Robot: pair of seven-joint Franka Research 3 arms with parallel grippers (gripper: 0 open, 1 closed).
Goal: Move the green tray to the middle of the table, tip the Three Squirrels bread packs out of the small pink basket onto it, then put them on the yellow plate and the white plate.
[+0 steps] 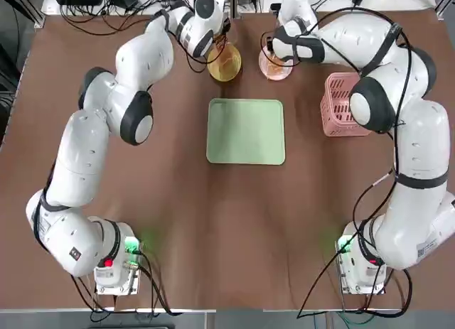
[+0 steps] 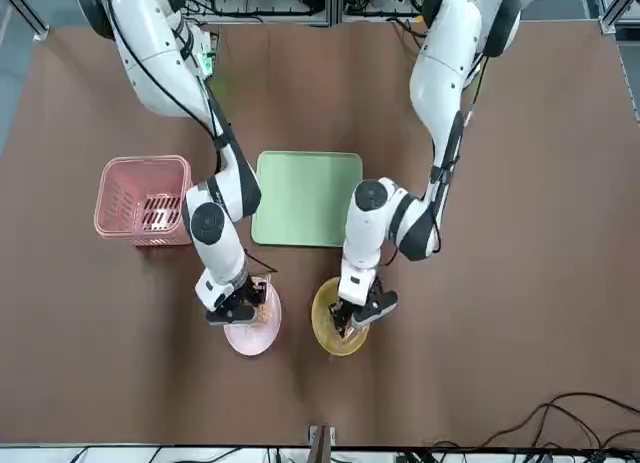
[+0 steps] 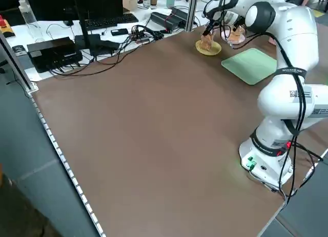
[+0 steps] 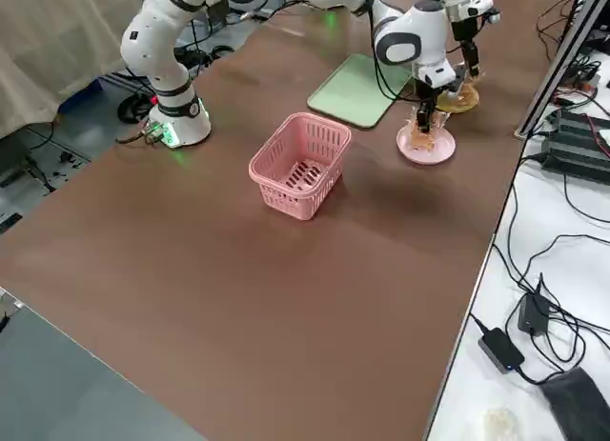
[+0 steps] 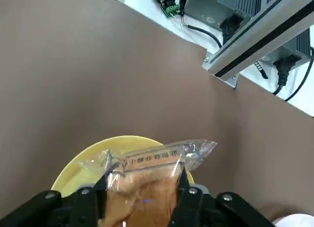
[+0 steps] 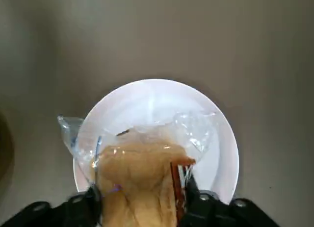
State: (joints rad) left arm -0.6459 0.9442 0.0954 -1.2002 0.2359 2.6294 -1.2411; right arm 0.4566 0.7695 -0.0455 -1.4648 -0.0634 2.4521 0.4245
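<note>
The green tray (image 1: 246, 130) lies bare at the table's middle. Beyond it sit the yellow plate (image 1: 225, 62) and the white plate (image 1: 276, 65). My left gripper (image 2: 355, 318) hangs over the yellow plate (image 5: 83, 161), opening around a bread pack (image 5: 147, 183) that stands upright between its fingers. My right gripper (image 2: 240, 308) is over the white plate (image 6: 157, 99), its fingers on either side of another bread pack (image 6: 142, 173) whose lower end is down on the plate. The small pink basket (image 1: 341, 105) stands upright to the tray's right, with no packs showing inside.
Cables, power bricks and metal frame posts (image 4: 562, 50) crowd the bench just past the table's far edge, behind the plates. Both arm bases (image 1: 117, 268) stand at the near edge. Bare brown cloth (image 1: 234, 222) spreads between the tray and the bases.
</note>
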